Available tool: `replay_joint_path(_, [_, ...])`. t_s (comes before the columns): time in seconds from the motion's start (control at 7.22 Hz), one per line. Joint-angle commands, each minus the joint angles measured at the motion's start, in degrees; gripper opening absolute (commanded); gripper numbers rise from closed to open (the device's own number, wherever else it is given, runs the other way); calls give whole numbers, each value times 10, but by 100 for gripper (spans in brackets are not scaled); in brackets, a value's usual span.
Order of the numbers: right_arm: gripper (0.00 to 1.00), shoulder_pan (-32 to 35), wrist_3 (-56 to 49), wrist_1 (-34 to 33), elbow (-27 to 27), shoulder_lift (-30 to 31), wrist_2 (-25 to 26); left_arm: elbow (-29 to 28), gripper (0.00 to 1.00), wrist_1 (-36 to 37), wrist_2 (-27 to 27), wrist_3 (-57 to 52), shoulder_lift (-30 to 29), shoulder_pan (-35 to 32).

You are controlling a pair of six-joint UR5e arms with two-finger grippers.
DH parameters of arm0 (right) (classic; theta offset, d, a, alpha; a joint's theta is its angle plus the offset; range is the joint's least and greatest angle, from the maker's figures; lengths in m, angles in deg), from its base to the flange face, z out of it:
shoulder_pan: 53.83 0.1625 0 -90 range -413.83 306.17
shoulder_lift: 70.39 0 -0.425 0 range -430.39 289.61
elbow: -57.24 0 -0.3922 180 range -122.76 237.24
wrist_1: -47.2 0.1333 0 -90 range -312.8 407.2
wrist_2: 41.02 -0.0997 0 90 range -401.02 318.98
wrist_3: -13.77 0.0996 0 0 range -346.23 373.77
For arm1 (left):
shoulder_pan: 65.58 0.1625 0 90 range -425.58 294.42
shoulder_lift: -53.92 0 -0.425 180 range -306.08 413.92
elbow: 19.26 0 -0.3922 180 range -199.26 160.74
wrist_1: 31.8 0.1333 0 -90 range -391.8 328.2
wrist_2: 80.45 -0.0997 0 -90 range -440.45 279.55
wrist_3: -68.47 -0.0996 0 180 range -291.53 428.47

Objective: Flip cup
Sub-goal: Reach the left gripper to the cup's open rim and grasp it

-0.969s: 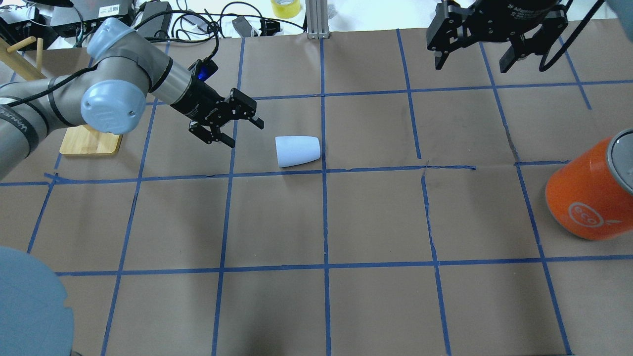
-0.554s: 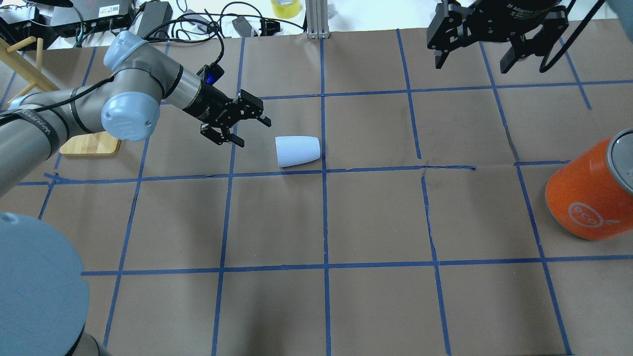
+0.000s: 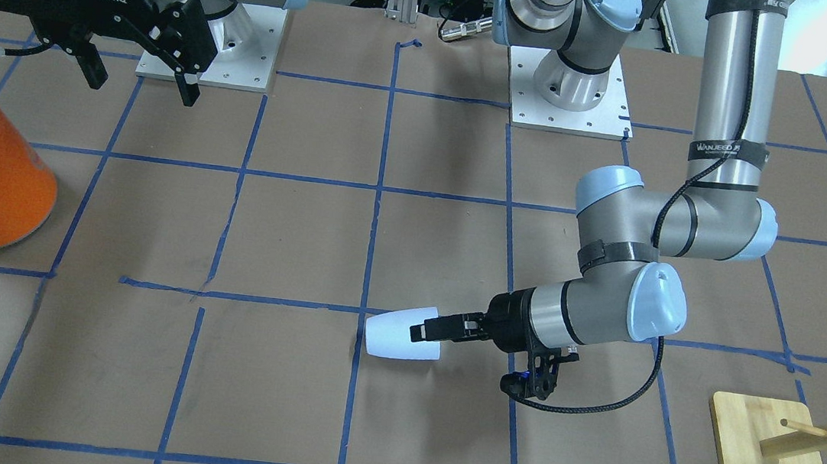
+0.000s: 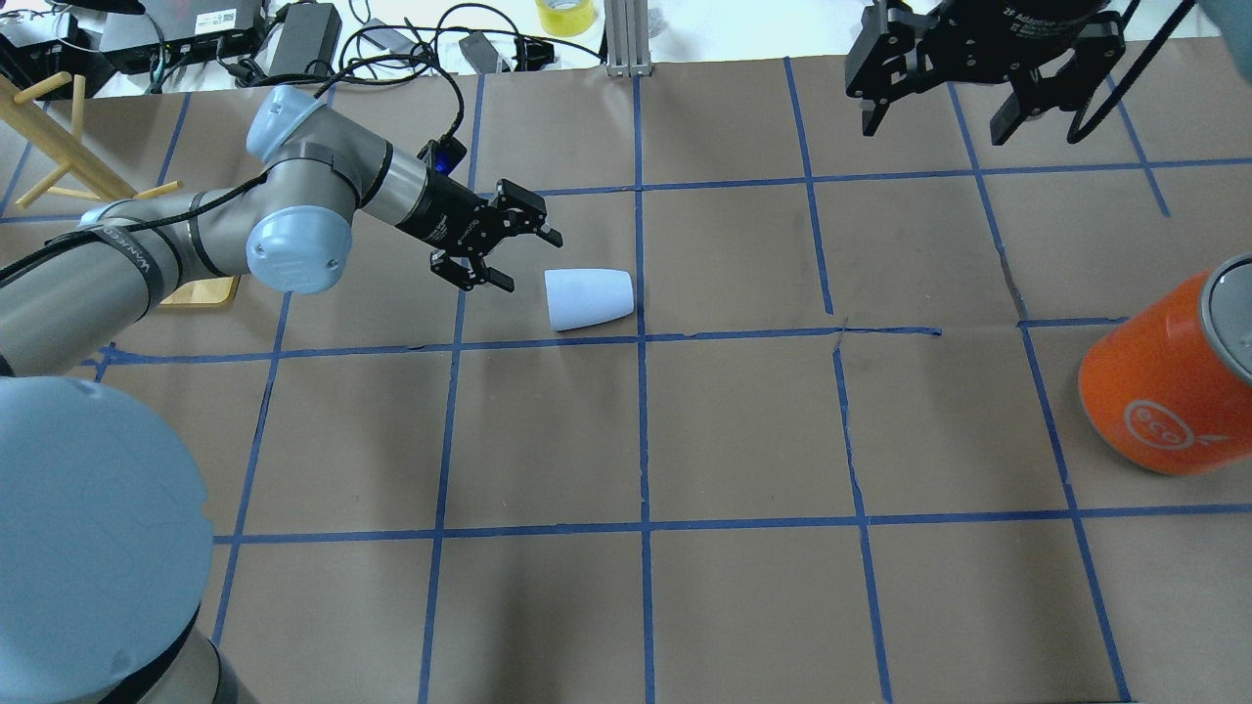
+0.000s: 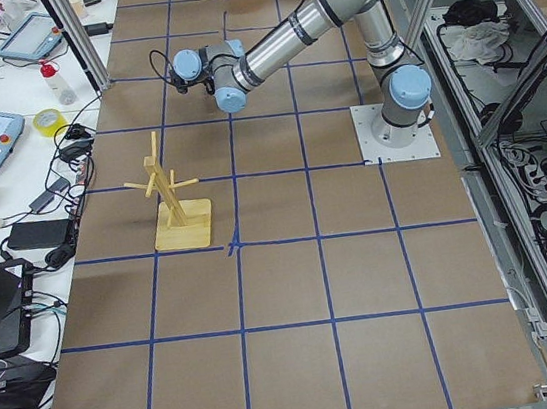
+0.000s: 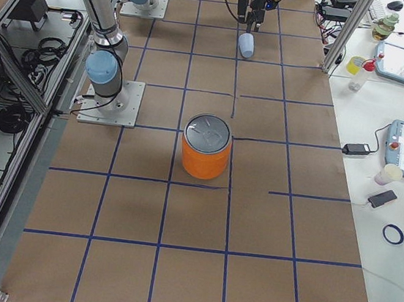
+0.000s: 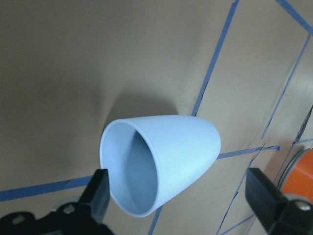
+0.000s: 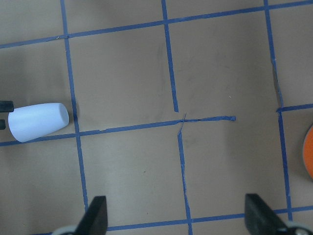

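The pale blue-white cup (image 4: 589, 298) lies on its side on the brown paper, its open rim towards my left gripper. It also shows in the front view (image 3: 402, 337), the left wrist view (image 7: 161, 166) and the right wrist view (image 8: 38, 121). My left gripper (image 4: 528, 262) is open and low, with its fingertips still above and just short of the rim, not yet around it. My right gripper (image 4: 934, 122) is open and empty, high over the far right of the table.
A large orange canister (image 4: 1164, 381) with a silver top stands at the right edge. A wooden peg stand (image 3: 774, 454) on a bamboo base sits behind my left arm. Cables and boxes lie beyond the table's far edge.
My left gripper has moved right, from well short of the cup to just short of its open rim, still open. The cup and my right arm have not moved.
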Motion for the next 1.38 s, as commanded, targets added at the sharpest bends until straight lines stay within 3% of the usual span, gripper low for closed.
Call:
replay_joint_path(0.0, [100,0,-1,1,-1,0,1,2,100,12,15,16,-14,-3])
replay_joint_path(0.42, [100,0,-1,0,-4,0,1,1,99,22,13,16,-23,-3])
replay_joint_path(0.55, [100,0,-1,0,-4,0,1,1,87,23,14,15,-24,-3])
replay_joint_path(0.69, [100,1,-1,1,-4,0,1,1,67,23,15,16,-24,-3])
replay_joint_path(0.83, [100,1,-1,1,-4,0,1,1,54,23,16,16,-24,-3])
replay_joint_path(0.97, [100,0,-1,1,-4,0,1,0,23,23,15,16,-23,-3])
replay_joint_path(1.11, [100,1,-1,1,-4,0,1,1,0,23,16,19,-23,-4])
replay_joint_path(1.25, [100,0,0,1,-4,-1,1,0,0,23,16,24,-22,-4])
